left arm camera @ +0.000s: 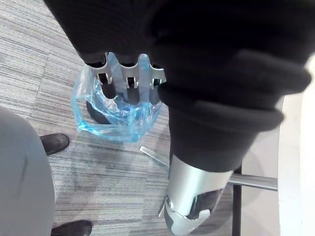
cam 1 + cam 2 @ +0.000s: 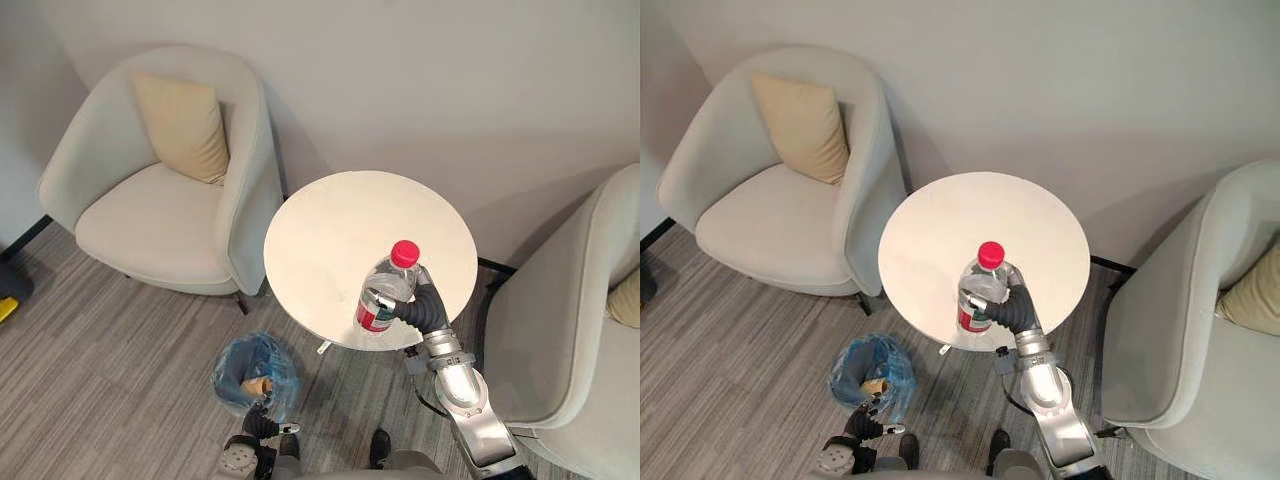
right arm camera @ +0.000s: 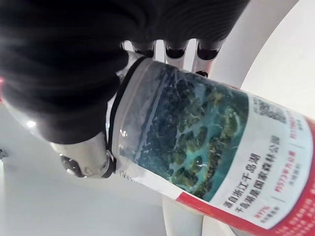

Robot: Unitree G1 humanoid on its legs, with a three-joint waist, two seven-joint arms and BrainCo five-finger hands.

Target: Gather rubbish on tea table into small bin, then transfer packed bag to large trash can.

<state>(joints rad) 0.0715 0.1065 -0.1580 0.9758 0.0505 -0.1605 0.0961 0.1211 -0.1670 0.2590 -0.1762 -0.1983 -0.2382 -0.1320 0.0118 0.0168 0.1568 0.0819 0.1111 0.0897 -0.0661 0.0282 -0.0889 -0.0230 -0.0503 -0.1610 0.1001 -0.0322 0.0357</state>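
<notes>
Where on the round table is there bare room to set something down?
Nearly all the tabletop is bare, from the wall side round to the left armchair. Only the near right edge is crowded, where the right hand grips the bottle.

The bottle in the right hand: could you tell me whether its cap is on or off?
On. The bottle has its red cap seated on the neck, while the right hand grips its body.

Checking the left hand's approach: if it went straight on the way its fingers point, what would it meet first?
Probably the blue-bagged small bin: the fingers of the left hand aim into its opening, though depth is unclear.
</notes>
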